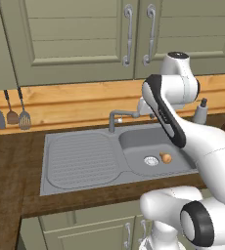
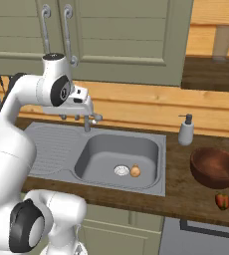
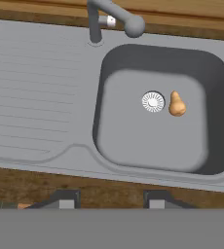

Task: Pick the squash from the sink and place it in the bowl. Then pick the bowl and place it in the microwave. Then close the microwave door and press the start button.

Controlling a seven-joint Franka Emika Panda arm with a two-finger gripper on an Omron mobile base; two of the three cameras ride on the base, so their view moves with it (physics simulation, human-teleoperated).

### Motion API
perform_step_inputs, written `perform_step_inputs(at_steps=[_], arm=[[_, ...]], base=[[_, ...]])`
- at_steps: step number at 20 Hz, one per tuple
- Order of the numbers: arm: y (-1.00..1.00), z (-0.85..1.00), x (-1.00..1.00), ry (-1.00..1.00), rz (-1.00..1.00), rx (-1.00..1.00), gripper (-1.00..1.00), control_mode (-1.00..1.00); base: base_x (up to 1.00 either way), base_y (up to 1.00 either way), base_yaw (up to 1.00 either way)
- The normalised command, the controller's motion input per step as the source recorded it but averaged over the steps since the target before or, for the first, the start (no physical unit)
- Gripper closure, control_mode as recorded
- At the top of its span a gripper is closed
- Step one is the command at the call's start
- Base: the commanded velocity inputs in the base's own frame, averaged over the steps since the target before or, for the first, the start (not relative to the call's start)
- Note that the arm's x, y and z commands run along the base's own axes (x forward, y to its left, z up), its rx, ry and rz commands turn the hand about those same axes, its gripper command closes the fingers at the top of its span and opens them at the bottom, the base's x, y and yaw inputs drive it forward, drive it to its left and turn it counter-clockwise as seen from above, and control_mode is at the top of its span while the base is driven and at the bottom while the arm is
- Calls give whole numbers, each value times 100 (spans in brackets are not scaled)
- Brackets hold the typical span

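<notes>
Hand view puts you high above the sink, looking straight down. The pincer has its two dark fingertips apart with nothing between them, spread partway over the wooden surface at the sink's front edge. Ahead of the pincer and a little to its right, the squash lies on the basin floor just beside the round drain, narrow end pointing toward the faucet. In the right base view you see the bowl standing upright on the surface well to the right of the pincer, past the soap dispenser.
</notes>
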Motion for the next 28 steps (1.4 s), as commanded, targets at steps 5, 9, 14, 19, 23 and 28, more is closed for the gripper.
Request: perform_step_inputs(at_steps=[5,9,14,19,23,28], arm=[[0,-10,-5,1,0,0,-100,-100],[-49,-59,-41,-8,2,1,-100,-100],[-86,-42,-34,0,2,8,-100,-100],[-54,-39,7,7,0,4,-100,-100],[-44,-32,24,10,0,7,-100,-100],[-32,-54,6,7,0,13,-100,-100]], base=[[0,0,0],[0,0,0],[0,0,0],[0,0,0],[0,0,0],[0,0,0]])
